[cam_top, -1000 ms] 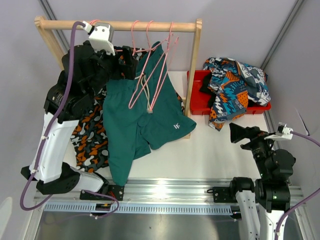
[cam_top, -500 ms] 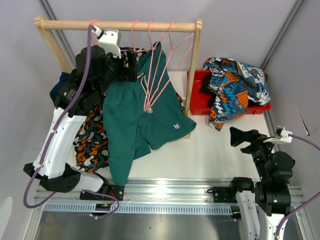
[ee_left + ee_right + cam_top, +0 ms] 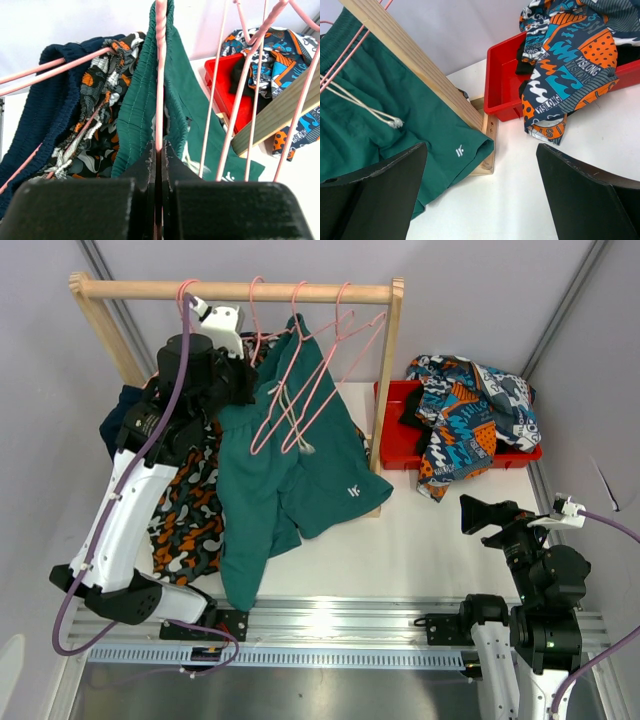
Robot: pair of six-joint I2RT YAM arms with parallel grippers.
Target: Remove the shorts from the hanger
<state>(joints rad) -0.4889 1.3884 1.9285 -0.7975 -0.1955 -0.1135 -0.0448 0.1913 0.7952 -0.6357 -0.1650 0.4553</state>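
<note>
Shorts [image 3: 290, 480]: three pairs hung, two in the red bin [image 3: 392, 435]; left jaws clamp one hanger [image 3: 160, 60], right jaws apart.

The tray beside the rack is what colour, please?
Red tray; best seen in the right wrist view.

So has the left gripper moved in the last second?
Yes. The left gripper shifted slightly right along the wooden rail and closed on the pink hanger.

Three pairs hang by my left pincer [image 3: 159, 148]: teal shorts [image 3: 140, 100], camouflage shorts [image 3: 100, 100] and navy shorts [image 3: 45, 105]. Two more pairs lie in one red bin [image 3: 221, 82] to its right.
</note>
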